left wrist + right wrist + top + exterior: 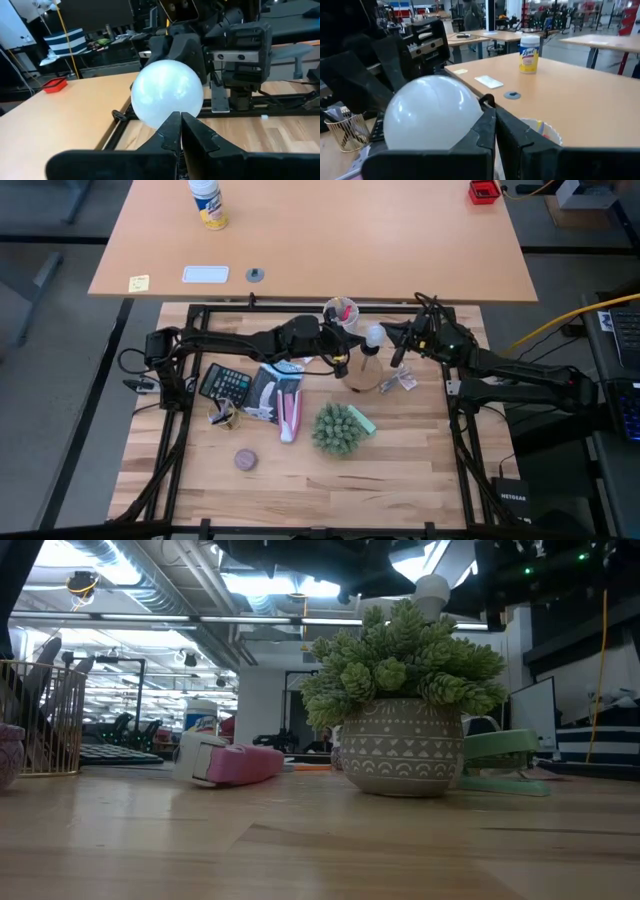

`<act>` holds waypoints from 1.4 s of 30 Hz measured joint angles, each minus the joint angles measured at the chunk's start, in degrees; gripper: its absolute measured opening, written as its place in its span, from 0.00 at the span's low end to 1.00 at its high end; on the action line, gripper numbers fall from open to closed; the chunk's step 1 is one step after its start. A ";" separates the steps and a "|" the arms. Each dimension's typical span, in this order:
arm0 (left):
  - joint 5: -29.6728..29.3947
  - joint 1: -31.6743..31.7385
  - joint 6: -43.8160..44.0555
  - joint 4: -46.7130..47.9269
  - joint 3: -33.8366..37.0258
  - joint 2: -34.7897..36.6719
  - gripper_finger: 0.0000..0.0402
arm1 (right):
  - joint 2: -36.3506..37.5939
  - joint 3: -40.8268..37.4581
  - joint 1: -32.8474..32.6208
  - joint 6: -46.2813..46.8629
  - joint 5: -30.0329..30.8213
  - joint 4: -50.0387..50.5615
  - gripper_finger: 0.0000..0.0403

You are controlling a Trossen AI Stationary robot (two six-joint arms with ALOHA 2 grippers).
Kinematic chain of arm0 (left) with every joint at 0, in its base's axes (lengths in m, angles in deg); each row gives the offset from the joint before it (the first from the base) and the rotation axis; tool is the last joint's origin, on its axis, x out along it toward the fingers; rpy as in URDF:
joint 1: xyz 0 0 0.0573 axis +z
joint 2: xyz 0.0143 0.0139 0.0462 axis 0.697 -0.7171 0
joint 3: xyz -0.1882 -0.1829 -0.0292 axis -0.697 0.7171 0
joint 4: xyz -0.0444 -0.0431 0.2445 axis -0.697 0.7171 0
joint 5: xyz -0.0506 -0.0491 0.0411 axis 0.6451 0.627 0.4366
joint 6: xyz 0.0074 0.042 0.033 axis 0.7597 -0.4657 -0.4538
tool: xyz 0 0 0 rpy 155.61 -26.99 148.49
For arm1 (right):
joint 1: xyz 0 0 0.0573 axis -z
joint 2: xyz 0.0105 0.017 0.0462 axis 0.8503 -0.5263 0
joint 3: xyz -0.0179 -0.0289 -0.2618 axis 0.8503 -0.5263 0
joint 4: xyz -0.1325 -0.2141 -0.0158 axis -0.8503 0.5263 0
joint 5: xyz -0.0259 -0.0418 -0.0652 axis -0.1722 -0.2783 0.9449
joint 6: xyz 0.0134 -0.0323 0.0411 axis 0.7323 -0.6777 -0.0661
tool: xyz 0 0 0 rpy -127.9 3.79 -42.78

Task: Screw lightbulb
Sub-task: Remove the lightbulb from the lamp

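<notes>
The white frosted lightbulb (374,335) stands upright over the round wooden disc (363,378) near the table's far middle. Its dome fills the left wrist view (167,92) and the right wrist view (432,112), and peeks above the plant in the low view (432,588). My left gripper (343,360) is shut just left of the bulb, its fingertips (180,127) meeting below the dome. My right gripper (393,346) is shut just right of the bulb (495,125). The bulb's screw base is hidden. My left gripper has its shut fingertips (172,125) right at the lower edge of the bulb's dome (167,112), coming level from the table's left; I cannot tell whether they touch it. My right gripper has one finger's outer side (485,125) beside the dome (470,115), coming from the right; I cannot tell whether it touches.
A potted green plant (337,430) stands near the middle, with a pink and white tool (288,415), a calculator (227,383), a wire basket (222,415) and a small round puck (245,460) to its left. A white cup (341,311) stands at the far edge behind the bulb.
</notes>
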 joint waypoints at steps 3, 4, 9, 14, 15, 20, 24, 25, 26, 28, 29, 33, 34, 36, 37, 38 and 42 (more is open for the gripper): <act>-1.93 -0.25 -0.69 -0.08 0.00 0.00 0.01 | 0.46 0.20 0.00 -1.60 0.09 -0.30 0.04; -2.88 -0.26 -1.06 -0.18 0.00 0.00 0.01 | 0.97 0.59 0.00 -2.16 0.09 0.23 0.04; -7.14 -0.30 -1.63 -0.38 0.02 0.87 0.01 | 5.51 3.54 -0.02 -4.26 0.07 5.44 0.04; -9.27 0.04 -3.15 -2.37 0.02 1.40 0.01 | 10.73 4.85 -0.04 -2.53 -1.10 11.56 0.04; -9.27 0.23 -3.27 -2.96 0.02 1.40 0.01 | 11.28 4.85 -0.04 -1.44 -1.38 12.36 0.04; -9.19 2.17 -2.54 -3.73 0.02 1.30 0.01 | 10.68 3.68 -0.07 2.30 -5.01 13.46 0.04; -4.10 3.87 -0.44 -3.83 0.02 0.93 0.01 | 7.72 2.34 -0.07 3.66 -5.69 12.99 0.04; -2.81 4.14 0.09 -3.62 0.02 0.89 0.01 | 7.04 2.20 -0.07 3.67 -5.66 12.64 0.04; -1.78 4.38 0.80 -3.61 0.02 0.81 0.01 | 6.46 2.19 -0.07 3.69 -5.64 12.21 0.04; 0.03 4.53 1.15 -3.23 0.02 0.76 0.01 | 5.42 2.19 -0.07 3.70 -5.64 10.91 0.04; 0.63 4.53 1.12 -3.17 0.02 0.76 0.01 | 5.07 2.19 -0.07 3.69 -5.66 10.40 0.04; 2.66 4.25 0.31 -2.85 0.02 0.76 0.01 | 4.14 2.19 -0.05 3.61 -5.60 8.20 0.04; 2.98 4.08 0.18 -2.59 0.02 0.76 0.01 | 4.12 2.19 -0.05 3.50 -5.31 7.95 0.04; 3.00 3.70 0.11 -1.31 0.02 0.76 0.01 | 4.11 2.19 -0.04 3.47 -4.55 7.42 0.04; 3.00 3.48 0.16 -0.64 0.02 0.76 0.01 | 4.11 2.19 -0.04 3.47 -4.16 7.28 0.04; 2.99 3.21 0.27 -0.03 0.02 0.76 0.01 | 4.11 2.19 -0.04 3.47 -3.98 7.16 0.04; 2.97 1.99 0.30 0.77 0.02 0.76 0.01 | 4.08 2.19 -0.04 3.35 -2.47 7.05 0.04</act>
